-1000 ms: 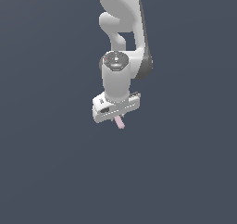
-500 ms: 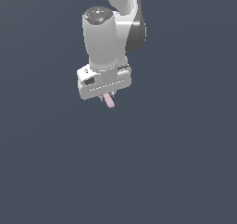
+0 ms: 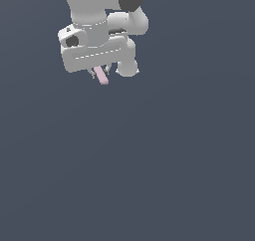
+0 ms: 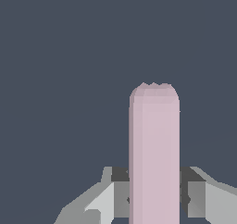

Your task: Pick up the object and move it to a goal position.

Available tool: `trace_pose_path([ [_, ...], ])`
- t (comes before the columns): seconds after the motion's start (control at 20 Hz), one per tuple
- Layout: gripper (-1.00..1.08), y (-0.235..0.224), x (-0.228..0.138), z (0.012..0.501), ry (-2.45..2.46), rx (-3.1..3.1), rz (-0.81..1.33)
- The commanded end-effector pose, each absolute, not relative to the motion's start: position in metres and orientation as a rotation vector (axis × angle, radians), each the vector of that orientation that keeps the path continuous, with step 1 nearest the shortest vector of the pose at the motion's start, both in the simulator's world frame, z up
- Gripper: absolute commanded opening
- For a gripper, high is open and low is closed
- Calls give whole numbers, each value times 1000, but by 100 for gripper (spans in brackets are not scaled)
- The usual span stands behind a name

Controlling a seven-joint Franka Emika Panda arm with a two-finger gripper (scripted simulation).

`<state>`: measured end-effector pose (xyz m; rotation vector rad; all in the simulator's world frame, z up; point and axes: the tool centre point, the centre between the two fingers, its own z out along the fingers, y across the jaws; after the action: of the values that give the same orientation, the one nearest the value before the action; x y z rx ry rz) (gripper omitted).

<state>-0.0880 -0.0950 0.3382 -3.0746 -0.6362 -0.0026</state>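
Observation:
The object [image 3: 102, 77] is a small pale pink bar with rounded ends, poking out below the white gripper [image 3: 101, 72] near the upper left of the exterior view. The gripper is shut on it, and most of the bar sticks out past the fingertips. In the wrist view the pink object [image 4: 154, 153] stands tall between the two grey fingers [image 4: 113, 197], which press against its sides. The gripper with the bar hangs well above the dark floor.
Plain dark blue-grey floor [image 3: 149, 175] fills both views. The white arm [image 3: 99, 6] reaches in from the top edge of the exterior view. No goal marker shows.
The arm has carried the object up and toward the exterior view's left, and the hand now looks larger in that view. The grip on the bar has held.

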Motion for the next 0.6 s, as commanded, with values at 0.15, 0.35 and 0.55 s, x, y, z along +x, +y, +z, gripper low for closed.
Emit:
trace_pose_path([
  [0.15,-100,-120,-114,393,-637,-3073,-2],
  [0.35,-100,-136,-129,427,-636,-3074,-2],
  [0.55,-100,-149,-139,453,-636,-3075,-1],
])
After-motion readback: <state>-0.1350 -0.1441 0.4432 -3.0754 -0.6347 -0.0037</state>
